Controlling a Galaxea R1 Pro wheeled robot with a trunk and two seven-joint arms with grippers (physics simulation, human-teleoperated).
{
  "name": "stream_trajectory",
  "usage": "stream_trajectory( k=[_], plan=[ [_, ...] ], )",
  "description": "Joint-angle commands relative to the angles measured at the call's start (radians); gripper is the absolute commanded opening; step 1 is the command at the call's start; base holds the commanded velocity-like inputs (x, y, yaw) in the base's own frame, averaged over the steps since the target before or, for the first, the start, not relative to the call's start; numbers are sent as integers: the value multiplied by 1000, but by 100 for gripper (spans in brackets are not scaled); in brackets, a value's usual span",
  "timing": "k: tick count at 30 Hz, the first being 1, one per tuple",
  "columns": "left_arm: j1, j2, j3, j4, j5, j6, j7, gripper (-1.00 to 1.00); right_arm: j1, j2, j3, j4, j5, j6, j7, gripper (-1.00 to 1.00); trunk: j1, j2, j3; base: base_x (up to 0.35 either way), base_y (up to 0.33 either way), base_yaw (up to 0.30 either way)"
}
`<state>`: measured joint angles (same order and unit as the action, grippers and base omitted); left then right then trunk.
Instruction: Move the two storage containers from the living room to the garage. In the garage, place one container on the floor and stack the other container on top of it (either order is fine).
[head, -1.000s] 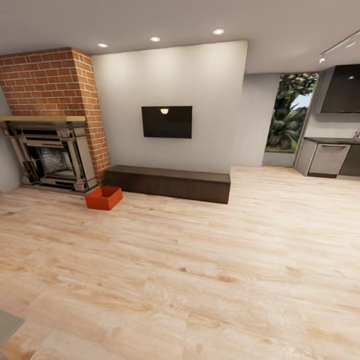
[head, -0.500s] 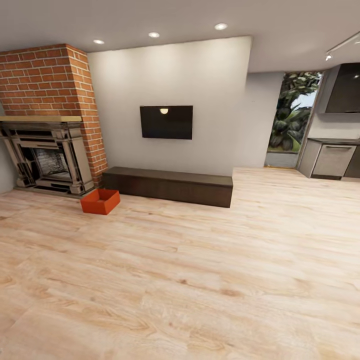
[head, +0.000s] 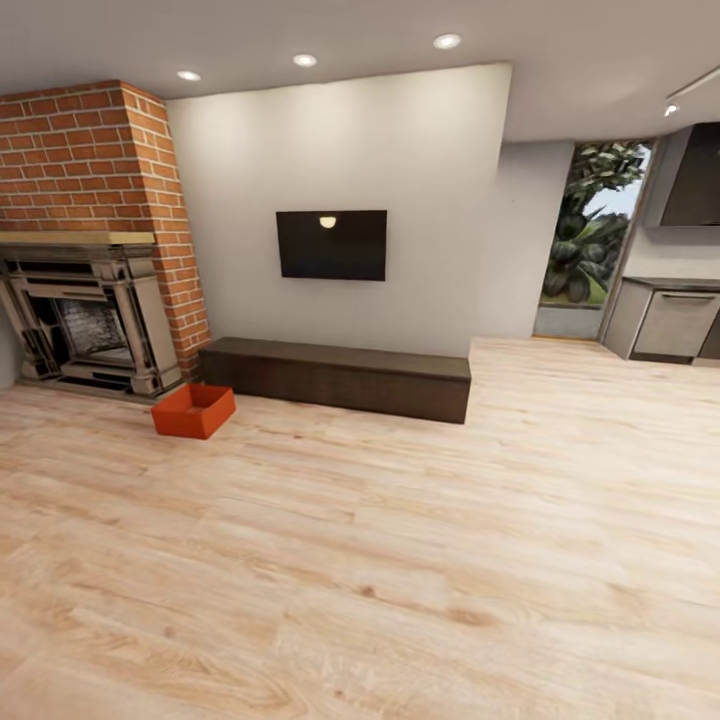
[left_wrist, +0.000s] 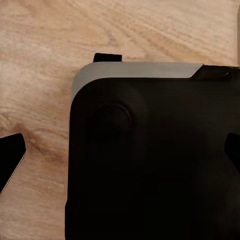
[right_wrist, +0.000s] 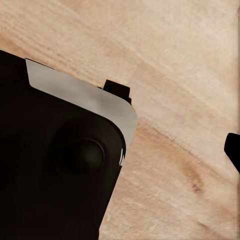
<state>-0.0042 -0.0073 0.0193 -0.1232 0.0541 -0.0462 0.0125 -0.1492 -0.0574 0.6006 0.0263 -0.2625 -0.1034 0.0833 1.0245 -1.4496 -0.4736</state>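
One orange-red storage container sits on the light wood-plank floor of the living room, in front of the brick fireplace and by the left end of a low dark bench. It is far ahead and to my left in the head view. In the left wrist view, the left gripper is open, with one dark fingertip at each side edge and nothing held. The right gripper hangs over the planks with one fingertip at the frame edge, spread wide and empty. The garage is out of view.
A black TV hangs on the pale wall above the bench. A glass door with plants and grey kitchen cabinets stand at the far right. Bare plank floor stretches between me and the container. My black base lies under both wrists.
The whole head view has shifted: the camera has moved, and the container, fireplace and bench now sit slightly more to the left. Nothing in the room has moved.
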Motion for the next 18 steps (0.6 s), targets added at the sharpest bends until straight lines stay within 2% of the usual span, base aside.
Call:
stream_trajectory(
  k=[1,18],
  plan=[
    [0,0,1,0,6,-3,1,100,-1,0,7,3,-11,-6,6,100,1,0,-1,321,0,0],
    [0,0,1,0,6,-1,1,100,-1,1,7,3,-12,-6,5,100,1,0,-1,321,0,0]
  ],
)
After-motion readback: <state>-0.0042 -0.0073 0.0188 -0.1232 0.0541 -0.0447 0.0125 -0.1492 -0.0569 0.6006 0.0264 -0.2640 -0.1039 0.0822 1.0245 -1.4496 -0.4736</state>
